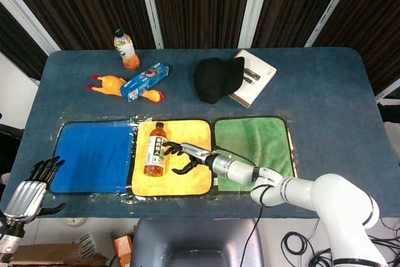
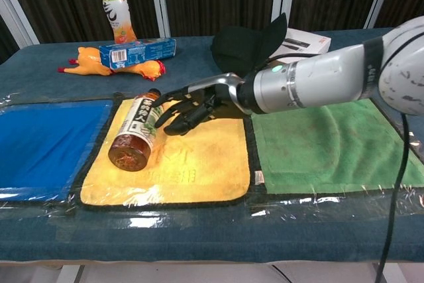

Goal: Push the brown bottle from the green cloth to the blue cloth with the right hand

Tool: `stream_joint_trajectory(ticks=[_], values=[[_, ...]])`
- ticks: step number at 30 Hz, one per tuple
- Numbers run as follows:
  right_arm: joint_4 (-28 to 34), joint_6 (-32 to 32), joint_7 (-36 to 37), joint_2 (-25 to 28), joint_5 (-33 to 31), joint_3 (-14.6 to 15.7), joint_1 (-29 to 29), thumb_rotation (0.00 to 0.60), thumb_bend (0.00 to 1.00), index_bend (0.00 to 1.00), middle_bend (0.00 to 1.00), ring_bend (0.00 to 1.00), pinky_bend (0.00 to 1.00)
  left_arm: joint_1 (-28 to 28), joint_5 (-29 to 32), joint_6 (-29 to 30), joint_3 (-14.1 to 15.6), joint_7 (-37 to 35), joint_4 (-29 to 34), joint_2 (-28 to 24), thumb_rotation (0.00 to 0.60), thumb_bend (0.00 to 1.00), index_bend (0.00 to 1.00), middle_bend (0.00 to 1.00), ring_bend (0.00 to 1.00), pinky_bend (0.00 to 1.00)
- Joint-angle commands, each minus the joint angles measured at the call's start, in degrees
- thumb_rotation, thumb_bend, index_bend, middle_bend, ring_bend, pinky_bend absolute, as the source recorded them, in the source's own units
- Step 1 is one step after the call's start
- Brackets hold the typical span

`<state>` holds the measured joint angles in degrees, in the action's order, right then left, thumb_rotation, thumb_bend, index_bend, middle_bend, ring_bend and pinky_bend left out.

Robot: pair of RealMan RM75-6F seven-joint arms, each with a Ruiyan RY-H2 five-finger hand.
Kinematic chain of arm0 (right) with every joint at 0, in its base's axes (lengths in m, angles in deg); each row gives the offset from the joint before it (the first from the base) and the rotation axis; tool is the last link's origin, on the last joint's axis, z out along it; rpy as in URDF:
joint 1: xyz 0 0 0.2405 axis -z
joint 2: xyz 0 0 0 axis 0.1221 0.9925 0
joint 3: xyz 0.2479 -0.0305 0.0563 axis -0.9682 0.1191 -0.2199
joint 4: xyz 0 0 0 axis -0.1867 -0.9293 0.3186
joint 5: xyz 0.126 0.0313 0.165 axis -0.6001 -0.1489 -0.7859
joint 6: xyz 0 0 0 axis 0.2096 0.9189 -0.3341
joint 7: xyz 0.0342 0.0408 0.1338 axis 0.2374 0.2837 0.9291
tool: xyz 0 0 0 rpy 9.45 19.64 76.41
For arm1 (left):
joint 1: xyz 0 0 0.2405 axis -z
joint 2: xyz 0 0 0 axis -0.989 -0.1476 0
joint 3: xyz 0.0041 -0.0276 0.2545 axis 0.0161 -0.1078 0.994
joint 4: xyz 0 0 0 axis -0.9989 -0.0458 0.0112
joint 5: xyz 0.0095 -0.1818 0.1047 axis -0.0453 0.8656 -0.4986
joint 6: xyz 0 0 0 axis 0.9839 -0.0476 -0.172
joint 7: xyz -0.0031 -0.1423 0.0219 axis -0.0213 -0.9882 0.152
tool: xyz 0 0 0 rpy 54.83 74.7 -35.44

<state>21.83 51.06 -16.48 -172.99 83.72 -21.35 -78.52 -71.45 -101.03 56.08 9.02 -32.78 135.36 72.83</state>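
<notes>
The brown bottle (image 1: 155, 149) (image 2: 136, 134) lies on its side on the left part of the yellow cloth (image 1: 190, 176) (image 2: 199, 167), cap pointing away from me. My right hand (image 1: 185, 157) (image 2: 192, 105) reaches across the yellow cloth with fingers spread, its fingertips touching the bottle's right side. The green cloth (image 1: 253, 145) (image 2: 324, 147) lies to the right of the hand, bare. The blue cloth (image 1: 92, 156) (image 2: 43, 144) lies just left of the yellow one. My left hand (image 1: 28, 193) hangs off the table's front left edge, fingers apart and holding nothing.
At the back stand an orange drink bottle (image 1: 126, 49) (image 2: 116, 11), a rubber chicken (image 1: 109, 84) (image 2: 89, 63) and a blue box (image 1: 144, 80) (image 2: 137, 52). A black cap (image 1: 215, 78) (image 2: 248, 48) rests against a white book (image 1: 256, 79) (image 2: 306, 42).
</notes>
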Motion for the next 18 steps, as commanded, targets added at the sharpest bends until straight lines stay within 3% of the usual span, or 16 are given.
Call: stream_joint_trajectory(ticks=[1, 18], values=[[-1.7, -1.2, -1.7, -2.2, -1.0, -1.6, -0.9, 0.6, 0.34, 0.07, 0.17, 0.12, 0.14, 0.1, 0.1, -0.1, -0.1, -0.1, 0.0, 0.0, 0.6, 0.04, 0.0, 0.0, 0.0, 0.07], [-7.4, -0.9, -7.1, -9.6, -1.8, -9.0, -5.5, 0.6, 0.34, 0.07, 0.17, 0.12, 0.11, 0.2, 0.6, -0.7, -0.3, -0.9, -0.2, -0.3, 0.6, 0.04, 0.0, 0.0, 0.0, 0.07]])
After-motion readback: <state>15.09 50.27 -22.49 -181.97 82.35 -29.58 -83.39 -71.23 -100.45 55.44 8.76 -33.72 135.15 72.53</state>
